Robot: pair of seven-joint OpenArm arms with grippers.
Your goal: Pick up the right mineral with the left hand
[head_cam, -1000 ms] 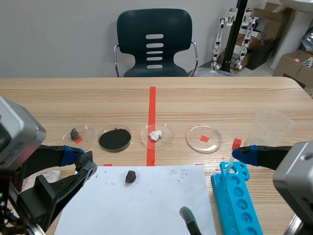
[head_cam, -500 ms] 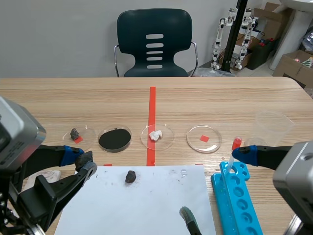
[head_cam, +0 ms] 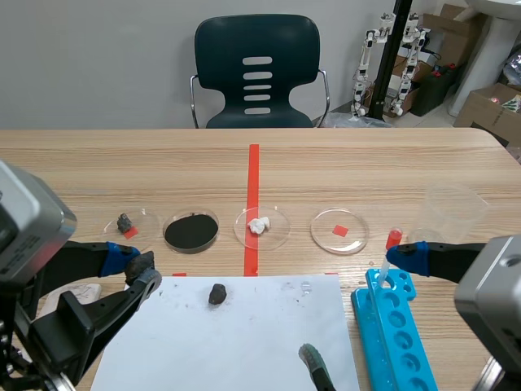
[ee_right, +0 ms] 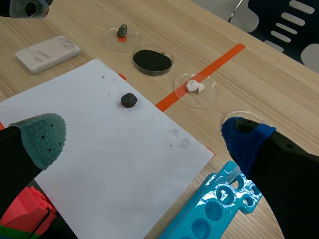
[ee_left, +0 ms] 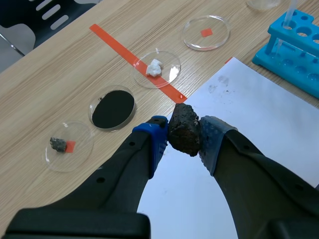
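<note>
Dark, rough mineral (ee_left: 183, 128) is clamped between the pads of the left gripper (ee_left: 183, 137), its fingers parted only by the stone, and appears held off the table beside the paper (head_cam: 244, 334). Recommended: press evenly on the uneven faces and raise it straight, without jerks, or it may slip. Right gripper (ee_right: 143, 135) hangs spread wide and empty near the rack (ee_right: 214, 209).

Left tool (ee_left: 184, 137) clamped; right tool (ee_right: 144, 135) spread wide.
</note>
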